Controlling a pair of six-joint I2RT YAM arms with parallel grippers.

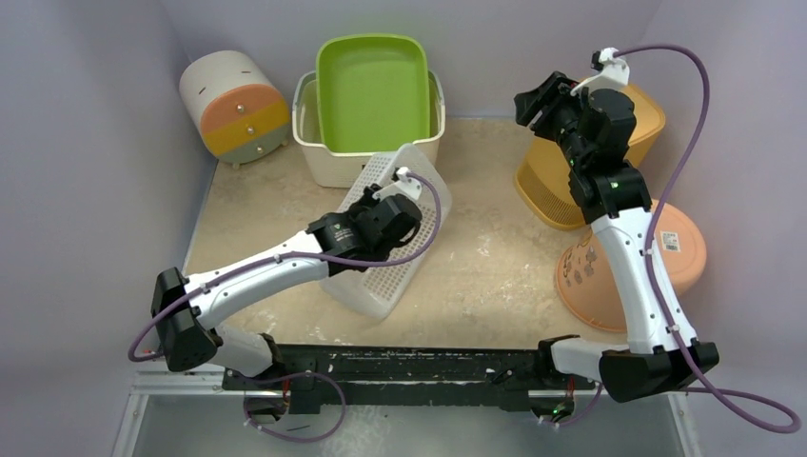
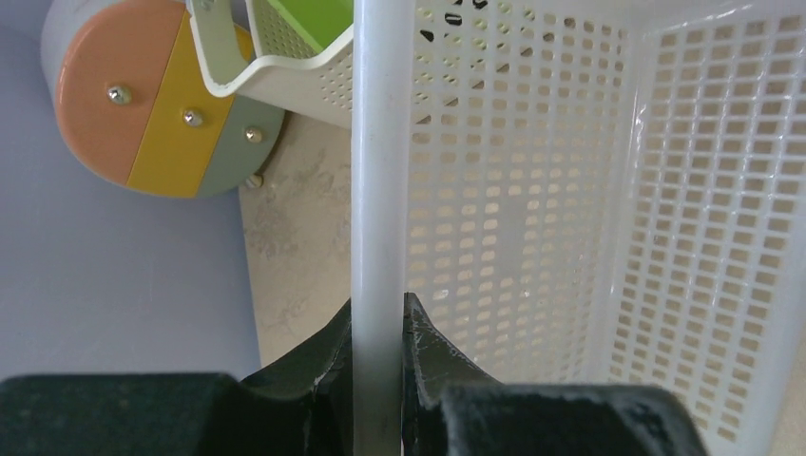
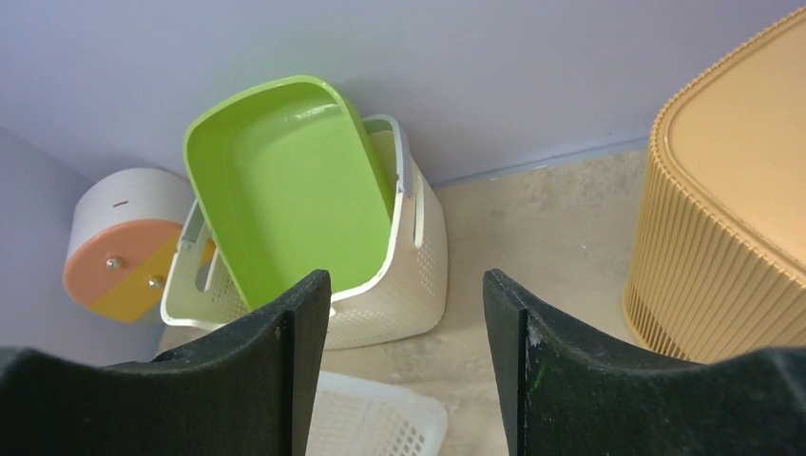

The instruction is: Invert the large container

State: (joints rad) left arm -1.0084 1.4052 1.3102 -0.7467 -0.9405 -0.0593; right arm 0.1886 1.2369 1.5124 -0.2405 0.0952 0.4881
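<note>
- I have the left claw (image 2: 378,332) clamped on the rim of the white mesh basket (image 1: 376,284); the left wrist view shows both fingers pinching that rim
- This basket, the one to turn over, sits mid-table (image 1: 485,248), left of centre, tilted, with its near end low by the arm bases and its far end raised just in front of the cream basket (image 1: 314,157); I cannot tell whether the two touch
- Through the mesh walls I see mostly the table surface
- The right claw (image 3: 407,280) hangs high over the right side of the table, its fingers apart and gripping nothing
- The cream basket stands at the back wall and holds one green tray (image 1: 371,90), set on end and leaning back, sticking out above the rim
- The round drawer box (image 1: 235,105) is in the back left corner, just beside the cream basket
- The ribbed yellow bin (image 3: 732,218) is at the back right with a flat closed face up
- The orange pot (image 1: 580,281) is nearer on the right and shows a labelled base; I cannot tell whether it is tipped or inverted
- My count: two baskets, one tray, one bin, one pot, one drawer box with three coloured fronts and three knobs, two arms
</note>
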